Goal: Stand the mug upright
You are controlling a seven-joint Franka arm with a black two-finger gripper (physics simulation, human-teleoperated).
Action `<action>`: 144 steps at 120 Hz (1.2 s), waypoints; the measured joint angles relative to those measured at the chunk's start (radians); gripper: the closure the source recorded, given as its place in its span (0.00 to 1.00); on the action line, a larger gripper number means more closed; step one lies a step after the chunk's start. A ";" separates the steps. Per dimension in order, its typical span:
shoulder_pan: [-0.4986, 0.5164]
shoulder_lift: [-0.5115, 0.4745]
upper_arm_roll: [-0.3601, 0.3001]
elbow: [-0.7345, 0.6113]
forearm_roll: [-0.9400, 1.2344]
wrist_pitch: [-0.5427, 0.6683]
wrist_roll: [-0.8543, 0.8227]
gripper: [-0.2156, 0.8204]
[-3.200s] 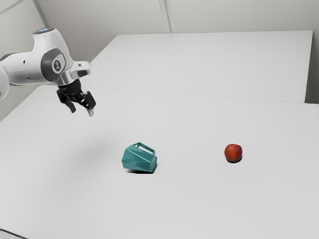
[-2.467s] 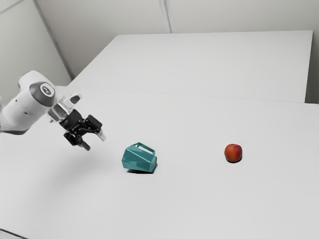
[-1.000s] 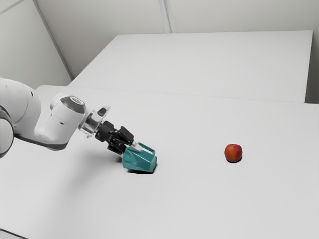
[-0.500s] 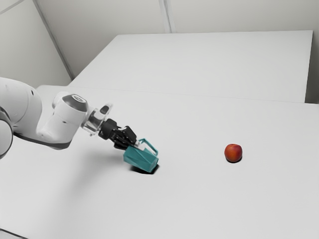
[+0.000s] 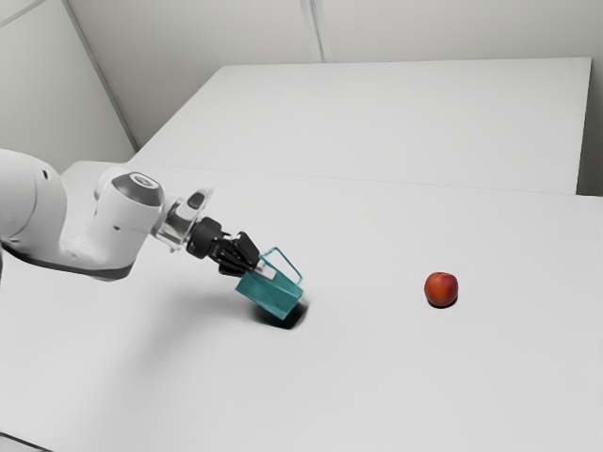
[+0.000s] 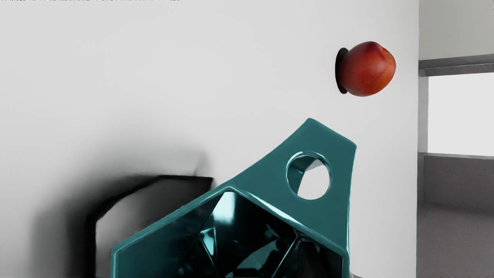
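The black gripper (image 5: 258, 269) reaches down from the exterior view's left, its fingers closed on the rim wall of the teal mug (image 5: 270, 294) beside the handle. Tilted, the mug hangs just off the table with its open end toward the hand and its handle facing up and toward the exterior view's right. The wrist view looks into the mouth of the mug (image 6: 320, 135); one dark finger of the gripper (image 6: 341, 268) is inside the wall, and a small bit of the other shows outside it. Most of the fingers is hidden by the mug.
A red-orange peach (image 5: 441, 289) rests on the white table (image 5: 377, 377), apart from the mug toward the exterior view's right; the wrist view has the peach (image 6: 367, 69) beyond the handle. The mug's dark shadow lies on the table beneath it.
The gripper came down to the mug and its fingers closed on the wall. Since then the mug has risen slightly off the table and tipped, its base swinging lower than its mouth.
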 joint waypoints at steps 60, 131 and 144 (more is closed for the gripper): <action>-0.025 -0.084 0.000 0.005 0.323 0.136 -0.044 0.97; -0.080 -0.132 -0.001 0.004 0.800 0.301 -0.209 0.97; -0.088 -0.126 0.000 0.007 0.841 0.340 -0.222 0.97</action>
